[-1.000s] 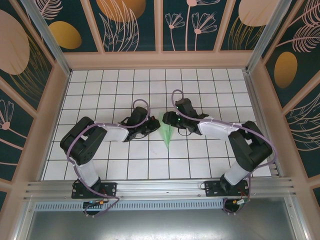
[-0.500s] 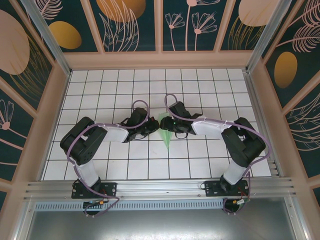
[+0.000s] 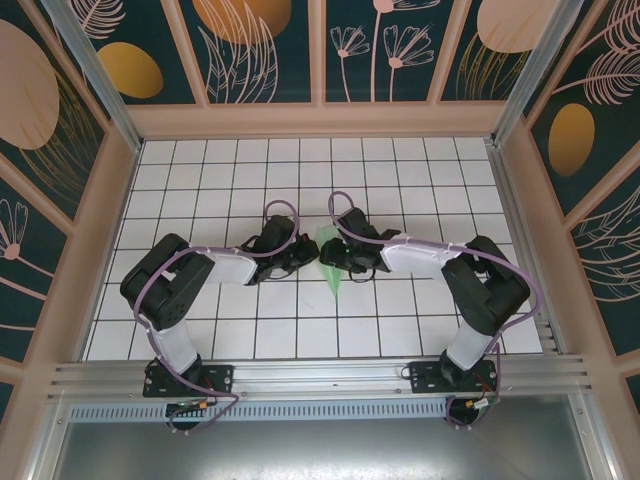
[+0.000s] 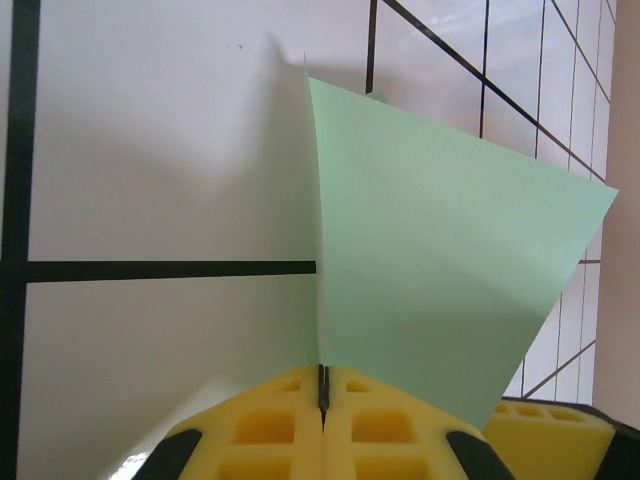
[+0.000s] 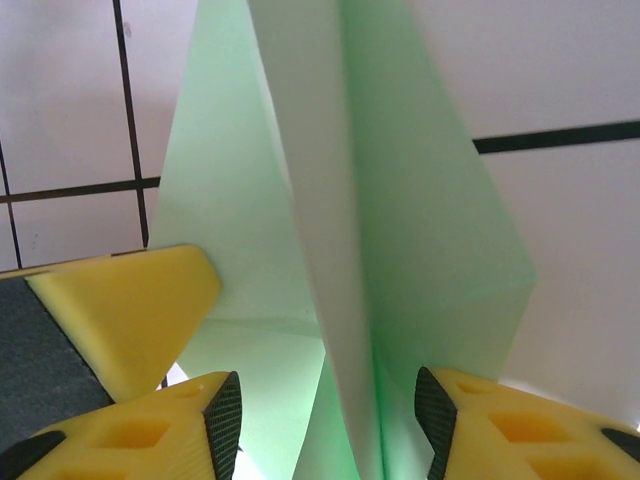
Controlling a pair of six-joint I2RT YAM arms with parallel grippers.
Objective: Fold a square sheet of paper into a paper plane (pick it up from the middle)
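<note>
The pale mint-green paper plane [image 3: 336,280] lies creased at mid-table, its pointed nose toward the near edge. In the left wrist view a wing of the paper plane [image 4: 430,270] stands upright, and my left gripper [image 4: 322,385] is shut on its lower edge. My left gripper [image 3: 311,253] meets the plane's back end from the left. My right gripper [image 3: 329,256] faces it from the right. In the right wrist view my right gripper [image 5: 330,425] is open, and the plane's raised centre fold [image 5: 330,250] runs between its fingers [image 5: 225,420].
The white table with black grid lines [image 3: 400,170] is walled by wooden rails and patterned panels [image 3: 320,110]. A yellow finger of the left gripper [image 5: 130,300] sits close beside the right jaws. Both arm bases [image 3: 185,375] stand at the near edge.
My right gripper has come down and now straddles the plane's back end. The left arm has kept still, holding the paper.
</note>
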